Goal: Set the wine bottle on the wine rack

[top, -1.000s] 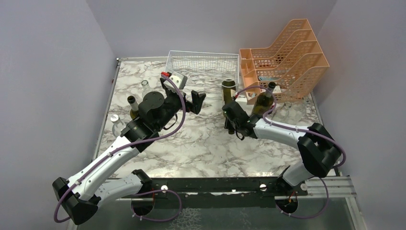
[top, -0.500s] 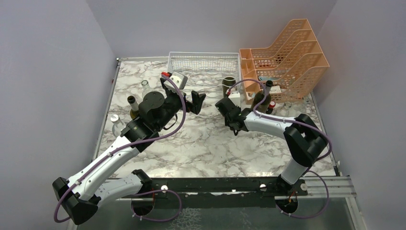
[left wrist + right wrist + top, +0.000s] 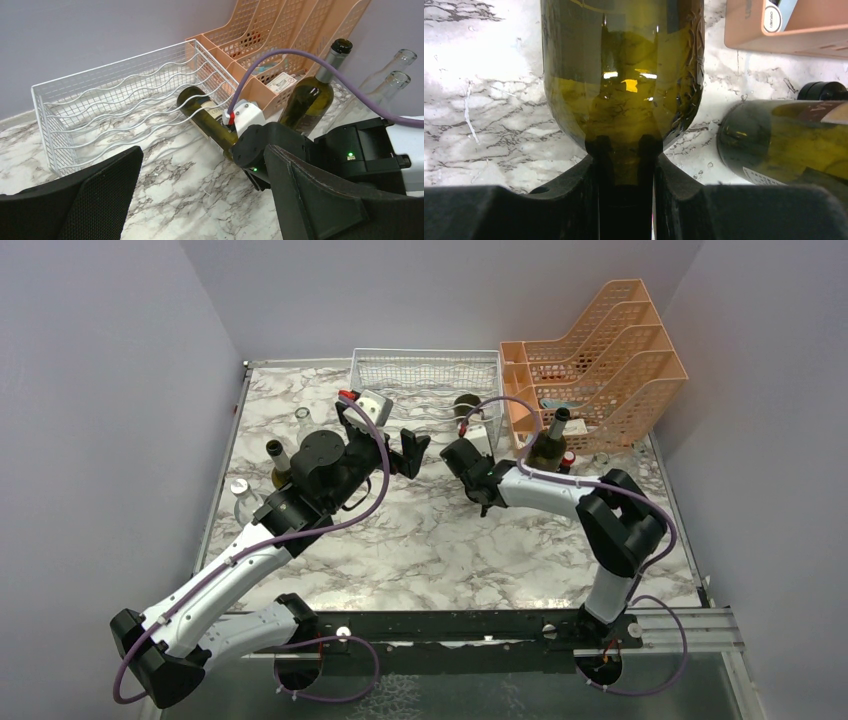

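The wine bottle (image 3: 205,114) lies tipped in mid-frame, fat end at the wine rack's (image 3: 100,105) right corner. My right gripper (image 3: 624,160) squeezes its neck, and my left gripper (image 3: 412,452) hangs wide open. I am laying it in. Next, I think, it must slide into a dip.

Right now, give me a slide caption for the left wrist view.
Right gripper holds a bottle by the neck, base at the rack; left gripper open.
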`<state>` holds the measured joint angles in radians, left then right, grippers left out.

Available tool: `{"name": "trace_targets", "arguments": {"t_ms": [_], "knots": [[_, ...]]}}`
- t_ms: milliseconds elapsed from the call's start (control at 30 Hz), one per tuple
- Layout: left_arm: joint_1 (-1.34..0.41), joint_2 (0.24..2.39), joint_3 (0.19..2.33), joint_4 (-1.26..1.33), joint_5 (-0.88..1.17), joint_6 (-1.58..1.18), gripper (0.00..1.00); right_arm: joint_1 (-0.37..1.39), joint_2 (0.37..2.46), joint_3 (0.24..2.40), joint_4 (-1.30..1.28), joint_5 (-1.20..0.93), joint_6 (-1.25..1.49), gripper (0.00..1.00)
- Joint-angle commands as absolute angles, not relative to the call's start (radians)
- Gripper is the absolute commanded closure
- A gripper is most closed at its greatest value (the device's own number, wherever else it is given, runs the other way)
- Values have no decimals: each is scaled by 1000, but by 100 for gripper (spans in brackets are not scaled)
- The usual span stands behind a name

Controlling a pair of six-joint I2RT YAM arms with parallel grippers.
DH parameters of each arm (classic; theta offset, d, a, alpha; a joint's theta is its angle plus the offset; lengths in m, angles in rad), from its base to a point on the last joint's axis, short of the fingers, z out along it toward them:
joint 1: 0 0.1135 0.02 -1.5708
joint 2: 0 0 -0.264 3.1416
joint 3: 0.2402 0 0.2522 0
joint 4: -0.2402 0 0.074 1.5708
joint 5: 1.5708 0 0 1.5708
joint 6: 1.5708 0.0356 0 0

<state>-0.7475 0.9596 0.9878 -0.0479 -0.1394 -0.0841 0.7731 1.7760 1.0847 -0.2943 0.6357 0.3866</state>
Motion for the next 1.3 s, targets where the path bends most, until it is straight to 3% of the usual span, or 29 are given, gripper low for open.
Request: {"name": "trace_targets", "arguments": {"t_ms": [0,333,767,1267], "knots": [[-749,957,1034,-45,-146,-73,1,773,1794,1172,-204,751,358,93],[-748,959,1040,-55,-141,-78,1,743,1900,1287,-285,802,442,94],[-748,965,1045,-63,-141,-78,1,674,1967,1343,-249,769,350,91],[-748,976,1057,-73,-138,-75,1,636,2029,1419,-231,693,292,59]]}}
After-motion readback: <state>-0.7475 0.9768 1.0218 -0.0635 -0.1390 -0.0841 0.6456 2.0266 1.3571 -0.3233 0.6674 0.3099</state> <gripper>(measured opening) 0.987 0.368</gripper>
